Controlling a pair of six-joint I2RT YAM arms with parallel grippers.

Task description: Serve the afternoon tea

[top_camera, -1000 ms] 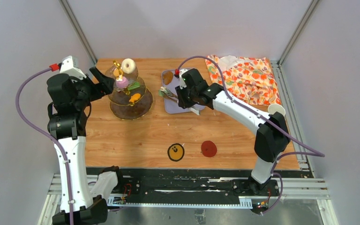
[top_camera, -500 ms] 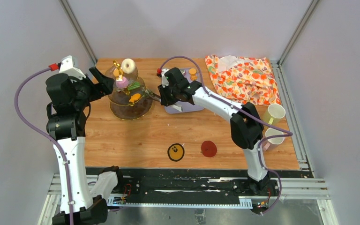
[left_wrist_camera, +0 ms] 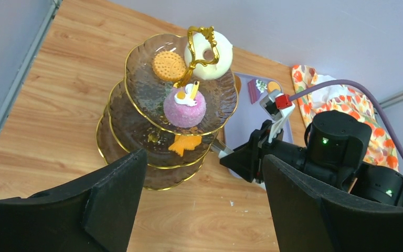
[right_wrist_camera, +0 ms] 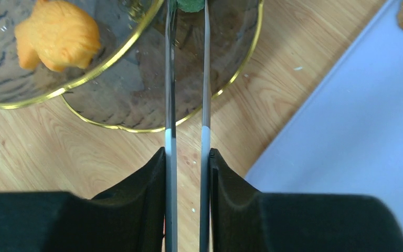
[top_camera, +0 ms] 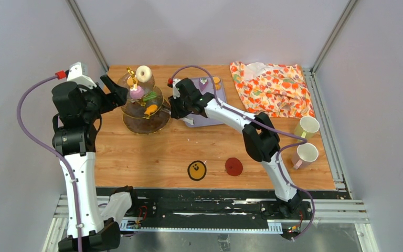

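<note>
Top external: puts the three-tier glass stand (top_camera: 139, 125) in the upper left part of the wood table (top_camera: 152, 152), near its far edge; sets the left gripper (top_camera: 118, 90) just beside the stand's left rim, spread wide with nothing between; sets the right gripper (top_camera: 172, 109) at the stand's right rim, pinched on something too thin to make out here; hides much of the lilac tray (top_camera: 203, 120) under that arm; leaves two mugs (top_camera: 307, 126) by the right edge and a patterned cloth (top_camera: 273, 86) at upper right; leaves bare wood across the lower half, save a yellow-and-black disc (top_camera: 197, 169) and a red disc (top_camera: 234, 166).

Left wrist: looks down on the gold handle (left_wrist_camera: 202, 44), white donut (left_wrist_camera: 208, 50) and round orange biscuit (left_wrist_camera: 169, 65) at upper centre; purple cake (left_wrist_camera: 184, 107) just below them in frame; orange fish-shaped piece (left_wrist_camera: 183, 144) on a lower tier, which one unclear; crops both black fingers (left_wrist_camera: 110, 199) at the bottom edge; blocks the lower right with the other arm.

Right wrist: shows metal tongs (right_wrist_camera: 169, 79) squeezed between that gripper's fingers, blades nearly parallel, running up over the gold-rimmed tiers; cuts off a green piece (right_wrist_camera: 189, 4) at the top edge between the blade tips, held or not impossible to tell; leaves a narrow strip of wood between stand rim and tray.
</note>
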